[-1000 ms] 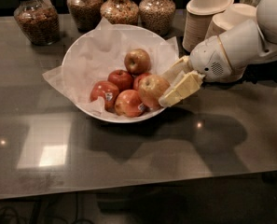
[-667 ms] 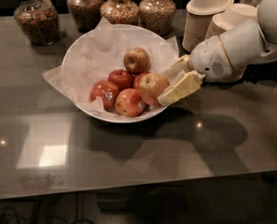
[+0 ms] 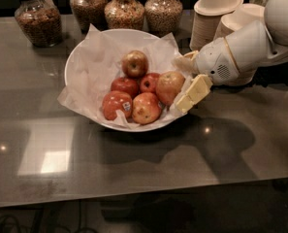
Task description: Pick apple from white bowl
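Gripper (image 3: 182,83) at the white bowl's (image 3: 85,52) right rim.
Fingers (image 3: 198,89) spread wide beside the apple (image 3: 169,86); not yet grasped or lifted.

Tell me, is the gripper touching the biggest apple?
Cannot tell. The camera view shows the gripper close beside the apple, their outlines overlapping, but neither a gap nor contact shows plainly.
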Tool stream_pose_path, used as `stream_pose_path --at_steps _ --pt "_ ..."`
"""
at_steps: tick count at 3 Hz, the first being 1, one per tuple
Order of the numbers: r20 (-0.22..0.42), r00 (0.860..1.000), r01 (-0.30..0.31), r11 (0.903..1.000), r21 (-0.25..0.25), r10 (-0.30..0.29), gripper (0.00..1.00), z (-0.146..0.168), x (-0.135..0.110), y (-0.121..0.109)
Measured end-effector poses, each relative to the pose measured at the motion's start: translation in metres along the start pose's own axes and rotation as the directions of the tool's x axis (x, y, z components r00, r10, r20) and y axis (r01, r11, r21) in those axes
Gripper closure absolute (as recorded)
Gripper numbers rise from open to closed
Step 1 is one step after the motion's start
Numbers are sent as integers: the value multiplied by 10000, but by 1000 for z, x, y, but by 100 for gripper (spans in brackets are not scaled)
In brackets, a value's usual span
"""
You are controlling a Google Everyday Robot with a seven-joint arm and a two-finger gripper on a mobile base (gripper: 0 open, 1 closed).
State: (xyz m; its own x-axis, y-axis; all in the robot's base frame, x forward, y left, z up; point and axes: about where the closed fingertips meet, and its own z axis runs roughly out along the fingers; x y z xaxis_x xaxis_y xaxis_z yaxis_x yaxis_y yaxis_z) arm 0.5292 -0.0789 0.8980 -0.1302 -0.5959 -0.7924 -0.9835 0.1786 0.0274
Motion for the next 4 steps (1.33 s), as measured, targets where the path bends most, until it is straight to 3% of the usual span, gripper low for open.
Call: stream_pose_path --at_steps 1,2,4 --pt "0 10000 1 10000 -1 -1 0 0 0 0" --pt "0 10000 1 10000 -1 -1 19 0 0 0" --pt "0 10000 1 10000 -2 -1 65 0 0 0"
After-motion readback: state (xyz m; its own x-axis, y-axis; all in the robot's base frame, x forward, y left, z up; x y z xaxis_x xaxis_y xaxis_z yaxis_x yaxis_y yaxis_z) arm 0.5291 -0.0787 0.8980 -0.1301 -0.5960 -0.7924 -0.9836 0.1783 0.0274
